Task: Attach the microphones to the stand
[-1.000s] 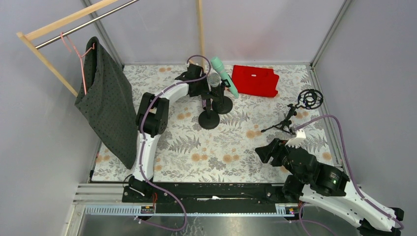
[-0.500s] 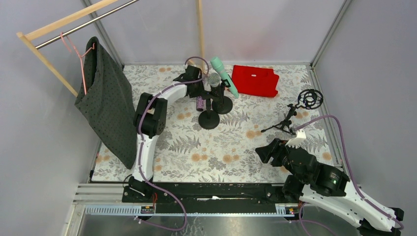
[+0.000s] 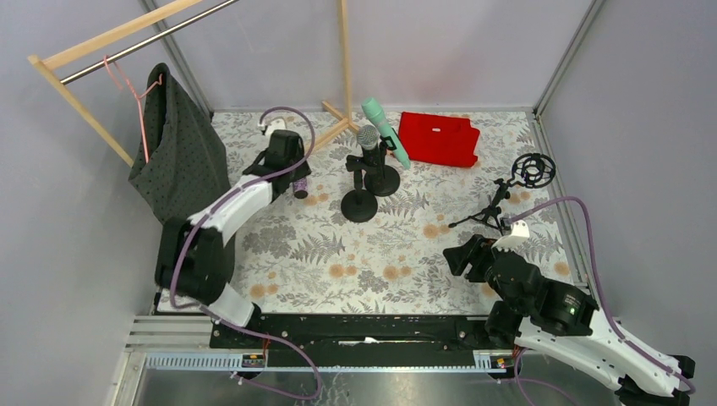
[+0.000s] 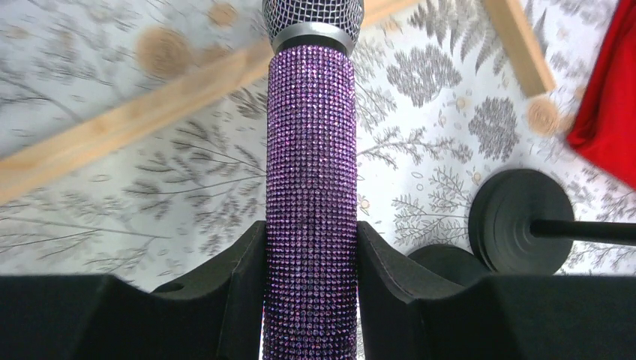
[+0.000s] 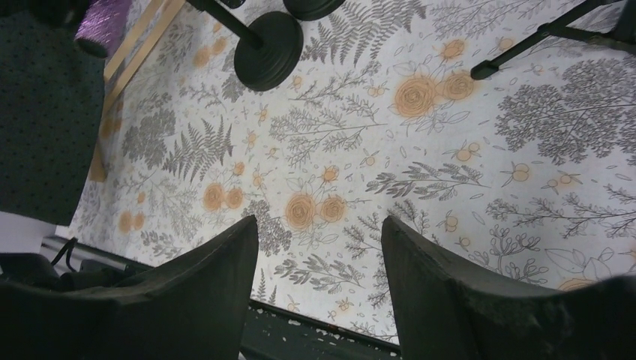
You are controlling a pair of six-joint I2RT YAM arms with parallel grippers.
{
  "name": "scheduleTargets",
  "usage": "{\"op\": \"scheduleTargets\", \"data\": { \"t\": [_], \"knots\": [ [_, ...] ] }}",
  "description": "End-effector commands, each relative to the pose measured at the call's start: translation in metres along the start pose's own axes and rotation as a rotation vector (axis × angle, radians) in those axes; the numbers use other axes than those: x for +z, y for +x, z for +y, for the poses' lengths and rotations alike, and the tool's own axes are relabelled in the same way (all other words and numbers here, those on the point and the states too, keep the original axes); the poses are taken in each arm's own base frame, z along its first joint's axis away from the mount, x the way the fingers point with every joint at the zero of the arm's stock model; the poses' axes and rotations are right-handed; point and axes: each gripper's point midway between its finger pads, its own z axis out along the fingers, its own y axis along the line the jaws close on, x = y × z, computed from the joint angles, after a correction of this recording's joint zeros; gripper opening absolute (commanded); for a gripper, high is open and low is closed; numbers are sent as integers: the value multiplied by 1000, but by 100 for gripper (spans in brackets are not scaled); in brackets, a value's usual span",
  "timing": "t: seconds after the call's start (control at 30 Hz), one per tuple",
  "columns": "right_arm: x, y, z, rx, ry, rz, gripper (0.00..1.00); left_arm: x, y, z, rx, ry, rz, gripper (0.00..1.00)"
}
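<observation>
My left gripper (image 3: 289, 169) is shut on the glittery purple microphone (image 4: 311, 150), and its mesh head (image 4: 313, 15) points away from the fingers. The microphone's lower end (image 3: 299, 188) sticks out beneath the gripper, left of the stands. The mint-green microphone (image 3: 385, 131) and the black microphone with a silver head (image 3: 368, 138) sit up on two black round-based stands (image 3: 359, 205). A tripod stand with a ring mount (image 3: 533, 169) is at the right. Low at the front right, my right gripper (image 3: 461, 254) is open and holds nothing (image 5: 320, 232).
A red cloth (image 3: 440, 138) lies at the back behind the stands. A dark dotted garment (image 3: 182, 182) hangs from a wooden rack at the left, and the rack's foot bar (image 4: 150, 127) lies on the floral table cover (image 3: 372, 262).
The left gripper has shut on the purple microphone beside the stands and swung left with it, away from them. The right arm has barely moved.
</observation>
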Motion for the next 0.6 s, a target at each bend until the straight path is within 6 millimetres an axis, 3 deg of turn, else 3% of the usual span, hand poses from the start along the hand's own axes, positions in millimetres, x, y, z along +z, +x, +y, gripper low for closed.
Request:
{"op": "scheduleTargets", "data": {
  "t": [0.0, 0.17, 0.3, 0.37, 0.43, 0.57],
  "knots": [
    [-3, -30, 5, 30, 15, -111, 68, -44, -60, 6, -43, 32, -258, 0],
    [-3, -41, 11, 45, -9, -160, 68, -88, -52, 15, -101, 89, -278, 0],
    [-5, -51, 22, 46, -52, -187, 68, -142, -57, 24, -112, 163, -364, 0],
    [-7, -56, 33, 42, -97, -194, 68, -174, -59, 14, -54, 287, -411, 0],
    [-9, -61, 43, 53, -135, -199, 68, -215, -52, -13, 110, 518, -451, 0],
    [-9, -67, 66, 37, -203, -194, 69, -293, -51, -31, 276, 759, -589, 0]
  ]
}}
